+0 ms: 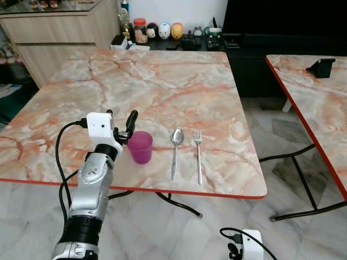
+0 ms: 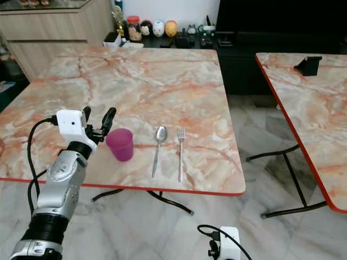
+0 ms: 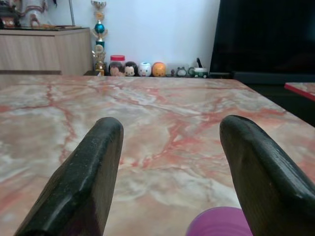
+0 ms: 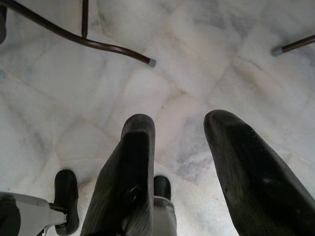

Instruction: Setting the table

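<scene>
Nearest the camera, the right gripper [image 4: 177, 167] is hung idle over the pale marble floor [image 4: 206, 59], its two black fingers parted and grasping nothing. Above it, over the near edge of the orange-veined marble table with a red rim [image 1: 162, 81], the left gripper [image 1: 120, 127] is held just beside the purple plastic cup [image 1: 140, 147], its fingers spread apart and empty. The cup is stood upright; what it holds cannot be told. To its right a steel spoon [image 1: 175, 149] and a steel fork [image 1: 198, 154] are laid side by side. The setting is judged partly done: no plate is laid.
</scene>
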Robot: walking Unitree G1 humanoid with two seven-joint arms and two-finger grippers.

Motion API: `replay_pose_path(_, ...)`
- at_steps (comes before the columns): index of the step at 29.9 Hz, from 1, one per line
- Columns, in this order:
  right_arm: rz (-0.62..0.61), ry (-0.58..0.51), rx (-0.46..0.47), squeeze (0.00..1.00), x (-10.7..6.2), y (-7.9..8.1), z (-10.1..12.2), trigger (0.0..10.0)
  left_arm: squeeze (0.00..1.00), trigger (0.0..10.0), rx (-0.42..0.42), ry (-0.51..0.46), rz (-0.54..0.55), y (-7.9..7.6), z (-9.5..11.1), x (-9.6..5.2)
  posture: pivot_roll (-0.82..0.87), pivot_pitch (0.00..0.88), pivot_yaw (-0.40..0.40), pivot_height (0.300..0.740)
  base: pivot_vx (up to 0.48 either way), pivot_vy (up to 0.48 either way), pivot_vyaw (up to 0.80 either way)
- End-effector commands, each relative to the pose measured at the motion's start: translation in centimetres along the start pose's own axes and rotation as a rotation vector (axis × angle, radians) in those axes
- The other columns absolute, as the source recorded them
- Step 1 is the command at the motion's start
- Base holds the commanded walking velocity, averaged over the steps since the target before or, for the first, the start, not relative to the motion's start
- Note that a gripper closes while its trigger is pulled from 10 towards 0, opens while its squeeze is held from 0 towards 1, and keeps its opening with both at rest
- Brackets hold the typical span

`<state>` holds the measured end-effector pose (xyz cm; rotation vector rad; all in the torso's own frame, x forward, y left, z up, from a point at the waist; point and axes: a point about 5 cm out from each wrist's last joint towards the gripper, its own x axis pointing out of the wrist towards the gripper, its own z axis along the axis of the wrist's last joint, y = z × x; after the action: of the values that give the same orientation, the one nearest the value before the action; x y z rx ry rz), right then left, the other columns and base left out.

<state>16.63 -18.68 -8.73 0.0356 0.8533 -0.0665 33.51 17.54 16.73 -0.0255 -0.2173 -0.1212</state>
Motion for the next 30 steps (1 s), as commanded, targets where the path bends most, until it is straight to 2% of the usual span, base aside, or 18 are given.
replay_pose_path(1, -0.006, 0.022, 0.001, 0.0, -0.1, -0.2, -0.5, 10.0, 0.0, 10.0, -0.001, 0.007, -0.021, 0.0, 0.7, 0.6, 0.06, 0.0, -0.005, 0.74, 0.0, 0.0, 0.0)
replay_pose_path(6, -0.002, 0.029, 0.003, 0.0, -0.2, -0.2, -0.6, 10.0, 0.0, 10.0, 0.024, 0.08, -0.019, 1.1, 0.7, 1.1, 0.06, 0.0, -0.007, 0.74, 0.0, 0.0, 0.0)
replay_pose_path(7, -0.001, 0.03, 0.004, 0.0, -0.2, -0.2, -0.6, 10.0, 0.0, 10.0, 0.024, 0.119, -0.014, 1.5, 0.5, 1.3, 0.07, 0.0, -0.007, 0.74, 0.0, 0.0, 0.0)
replay_pose_path(8, -0.001, 0.03, 0.007, 0.0, -0.2, -0.2, -0.7, 10.0, 0.0, 10.0, 0.024, 0.199, -0.02, 1.9, -0.1, 1.3, 0.07, 0.0, -0.007, 0.74, 0.0, 0.0, 0.0)
replay_pose_path(10, 0.0, 0.03, 0.007, 0.0, -0.2, -0.2, -0.7, 10.0, 0.0, 10.0, 0.021, 0.232, -0.031, 1.9, -0.5, 1.2, 0.07, 0.0, -0.006, 0.74, 0.0, 0.0, 0.0)
replay_pose_path(11, 0.003, 0.031, 0.005, 0.0, -0.2, -0.1, -0.7, 10.0, 0.0, 10.0, 0.024, 0.284, -0.051, 1.9, -1.2, 0.8, 0.06, 0.0, -0.007, 0.74, 0.0, 0.0, 0.0)
replay_pose_path(13, 0.004, 0.031, 0.005, 0.0, -0.2, -0.1, -0.7, 10.0, 0.0, 10.0, 0.023, 0.3, -0.053, 1.9, -1.5, 0.7, 0.06, 0.0, -0.007, 0.74, 0.0, 0.0, 0.0)
replay_pose_path(14, 0.006, 0.033, 0.005, 0.0, -0.2, -0.1, -0.7, 10.0, 0.0, 10.0, -0.015, 0.332, -0.035, 1.8, -1.9, 0.5, 0.07, 0.0, -0.009, 0.74, 0.0, 0.0, 0.0)
replay_pose_path(27, 0.0, 0.036, 0.01, 0.0, -0.4, -0.2, -1.1, 10.0, 0.0, 10.0, -0.079, 0.329, 0.008, 2.1, -1.6, 0.6, 0.07, 0.0, -0.006, 0.74, 0.0, 0.0, 0.0)
replay_pose_path(28, -0.002, 0.037, 0.011, 0.0, -0.4, -0.2, -1.2, 10.0, 0.65, 10.0, -0.083, 0.323, 0.006, 2.2, -1.4, 0.6, 0.08, 0.0, -0.012, 0.74, 0.0, 0.0, 0.0)
replay_pose_path(29, -0.002, 0.037, 0.011, 0.0, -0.4, -0.2, -1.2, 10.0, 0.65, 10.0, -0.083, 0.323, 0.006, 2.2, -1.4, 0.6, 0.08, 0.0, -0.012, 0.74, 0.0, 0.0, 0.0)
replay_pose_path(30, -0.003, 0.036, 0.009, 0.0, -0.4, -0.2, -1.2, 10.0, 1.0, 10.0, -0.082, 0.321, 0.006, 2.3, -1.3, 0.6, 0.08, 0.0, -0.012, 0.74, 0.0, 0.0, 0.0)
